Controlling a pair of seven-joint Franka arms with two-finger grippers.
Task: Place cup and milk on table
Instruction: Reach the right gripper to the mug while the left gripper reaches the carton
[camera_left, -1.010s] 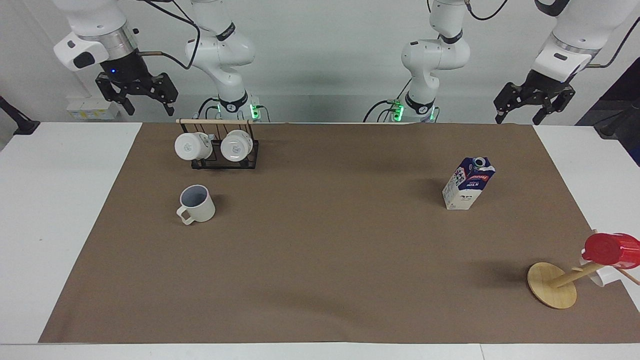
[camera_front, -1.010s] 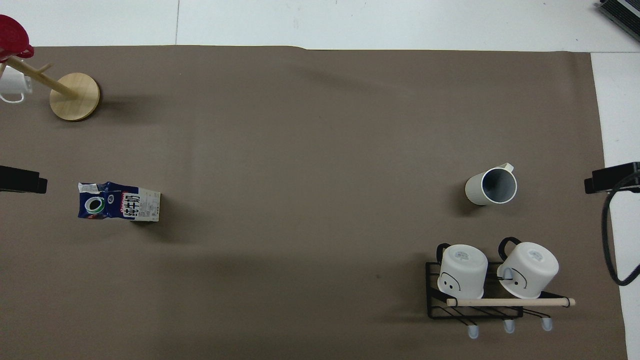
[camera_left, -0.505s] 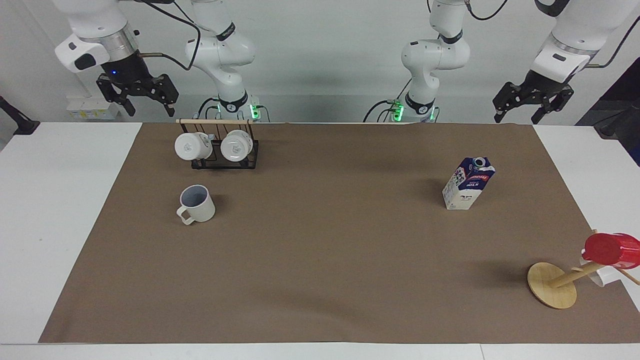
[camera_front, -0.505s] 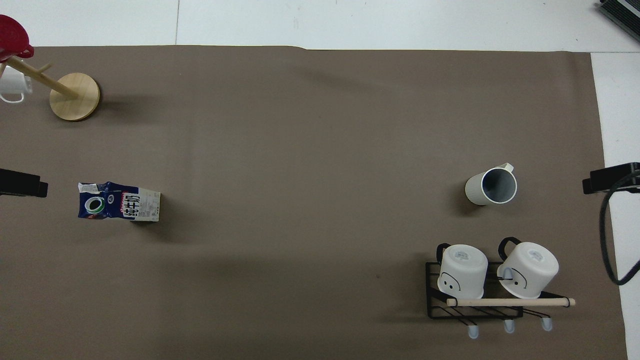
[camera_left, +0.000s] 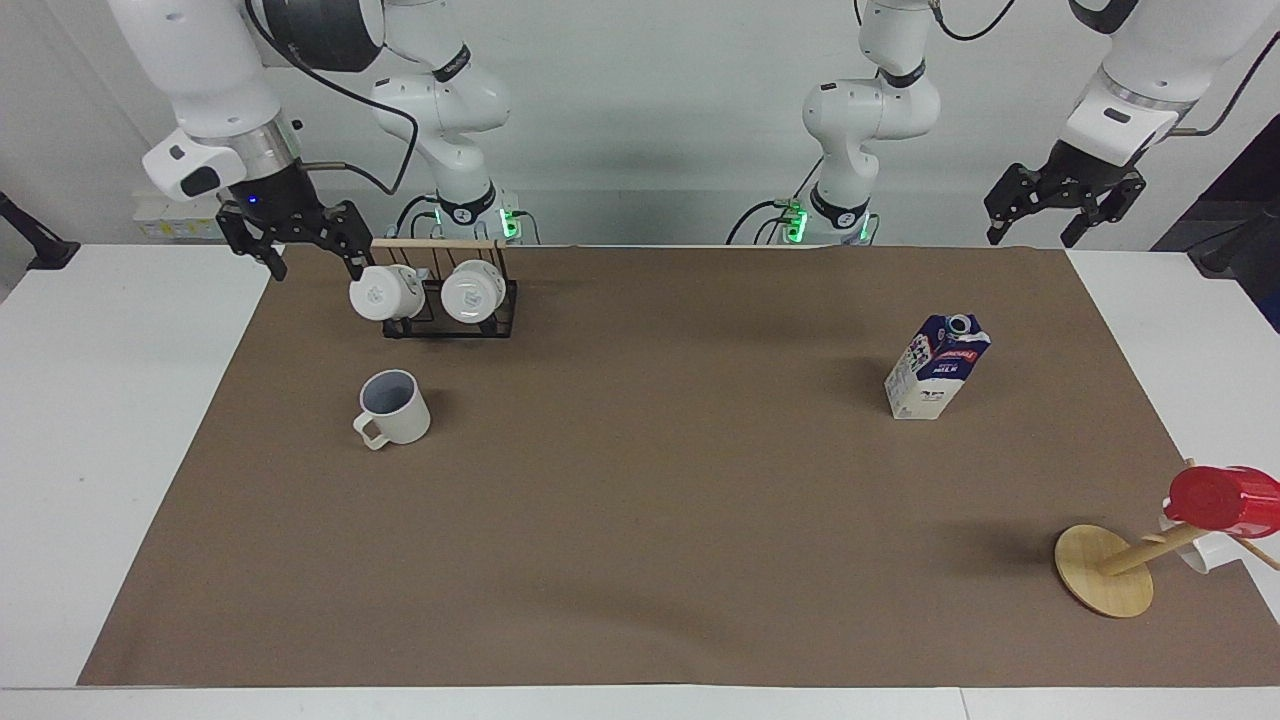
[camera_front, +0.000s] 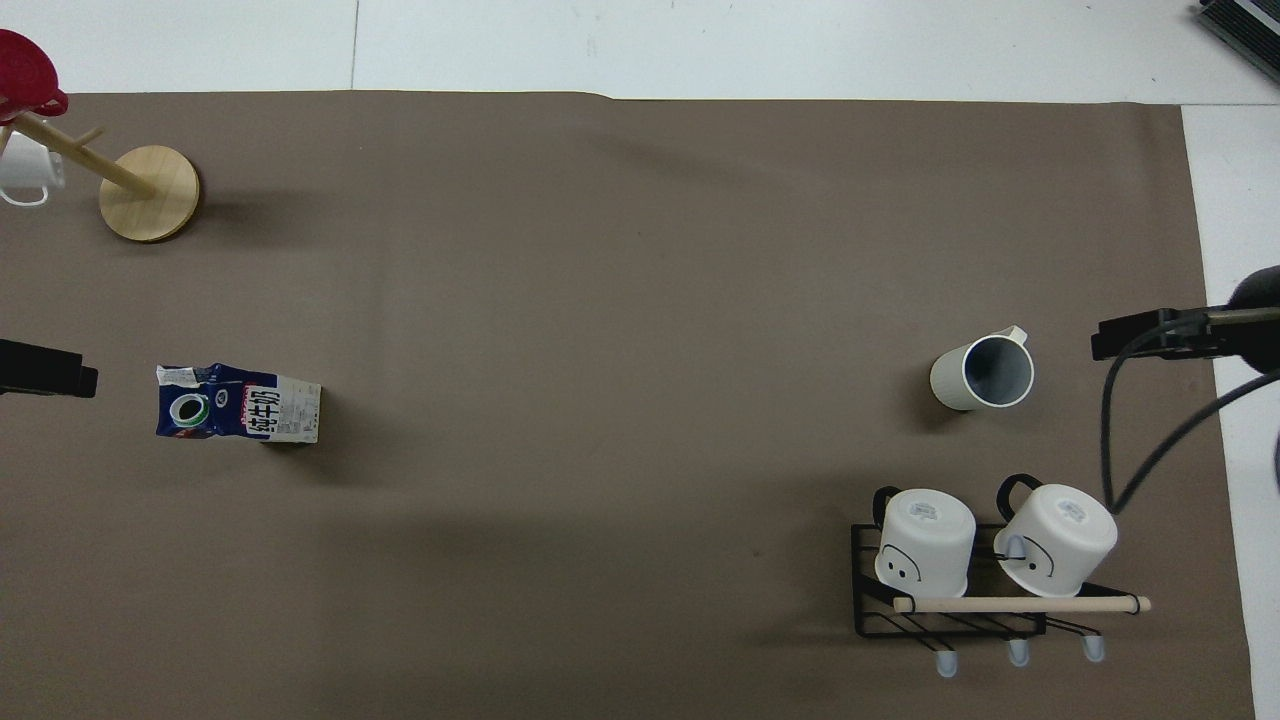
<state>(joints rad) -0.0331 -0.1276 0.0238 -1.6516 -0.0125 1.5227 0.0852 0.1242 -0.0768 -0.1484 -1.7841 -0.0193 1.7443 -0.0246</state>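
The cup stands upright on the brown sheet of the table, at the right arm's end; it also shows in the overhead view. The milk stands upright on the sheet at the left arm's end, and also shows in the overhead view. My right gripper is open and empty, in the air beside the mug rack, over the sheet's edge. My left gripper is open and empty, raised over the sheet's edge at its own end, where the arm waits.
A black wire rack with a wooden rod holds two white mugs, nearer to the robots than the cup. A wooden mug tree with a red cup stands at the left arm's end, farther from the robots than the milk.
My right gripper has come down and moved toward the mug rack. The left gripper has barely moved. Cup and milk have not moved.
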